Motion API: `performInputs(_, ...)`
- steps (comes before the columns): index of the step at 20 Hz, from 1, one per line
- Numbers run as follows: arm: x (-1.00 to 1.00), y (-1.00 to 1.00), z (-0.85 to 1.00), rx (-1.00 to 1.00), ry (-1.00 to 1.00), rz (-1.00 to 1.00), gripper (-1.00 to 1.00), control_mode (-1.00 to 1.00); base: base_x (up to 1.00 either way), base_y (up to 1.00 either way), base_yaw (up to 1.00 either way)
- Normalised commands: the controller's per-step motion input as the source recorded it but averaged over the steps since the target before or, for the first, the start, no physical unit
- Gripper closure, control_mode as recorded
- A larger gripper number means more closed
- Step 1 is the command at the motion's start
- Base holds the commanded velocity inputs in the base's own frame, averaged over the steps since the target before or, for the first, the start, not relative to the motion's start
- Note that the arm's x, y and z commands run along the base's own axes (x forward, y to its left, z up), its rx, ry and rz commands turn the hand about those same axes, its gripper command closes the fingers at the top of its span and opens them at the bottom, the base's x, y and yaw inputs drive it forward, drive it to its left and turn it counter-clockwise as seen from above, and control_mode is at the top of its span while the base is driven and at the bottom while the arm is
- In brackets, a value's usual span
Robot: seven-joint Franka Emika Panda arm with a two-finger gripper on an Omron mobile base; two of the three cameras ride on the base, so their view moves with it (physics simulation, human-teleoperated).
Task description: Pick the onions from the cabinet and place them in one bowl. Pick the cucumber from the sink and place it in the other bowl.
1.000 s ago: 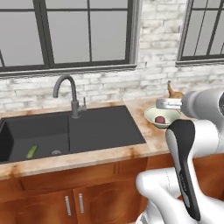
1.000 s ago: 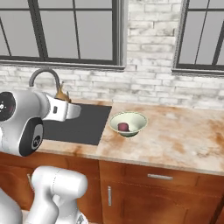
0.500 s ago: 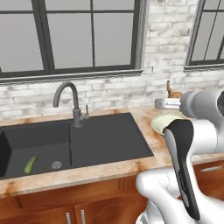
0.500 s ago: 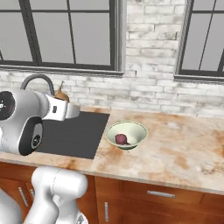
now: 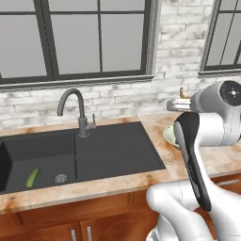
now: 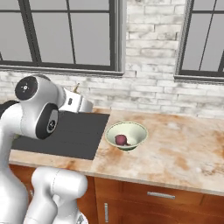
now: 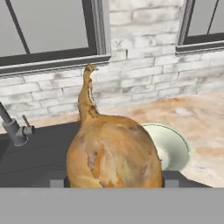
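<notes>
My gripper [image 7: 114, 180] is shut on the yellow-brown onion [image 7: 114, 155], which hides most of its fingers; the onion's stem points up. In the base views the gripper [image 5: 175, 105] [image 6: 85, 106] hovers above the counter between the sink [image 5: 108, 150] and the pale green-cream bowl [image 6: 114, 129]. That bowl [image 5: 168, 134] [image 7: 175, 148] holds the purple-red onion [image 6: 121, 140]. The green cucumber [image 5: 32, 178] lies in the left basin of the sink. The cabinet and the other bowl are out of view.
A dark gooseneck tap [image 5: 75, 110] [image 7: 13, 129] stands behind the sink. A white brick wall with dark-framed windows [image 5: 99, 42] runs along the back. Speckled counter [image 6: 183, 153] stretches to the right of the bowl, with wooden drawers [image 6: 159, 194] below.
The whole scene has slid a little down in both base views, so the base has moved. The gripper keeps the yellow-brown onion in the same hold.
</notes>
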Motion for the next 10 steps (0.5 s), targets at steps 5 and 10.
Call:
performInputs(5,0.45,-0.52,-0.46,0.1,0.24,-0.04,1.0,-1.0,0.0,0.0,0.0)
performInputs(10,0.44,-0.69,-0.66,0.03,0.09,0.01,1.0,-1.0,0.0,0.0,0.0)
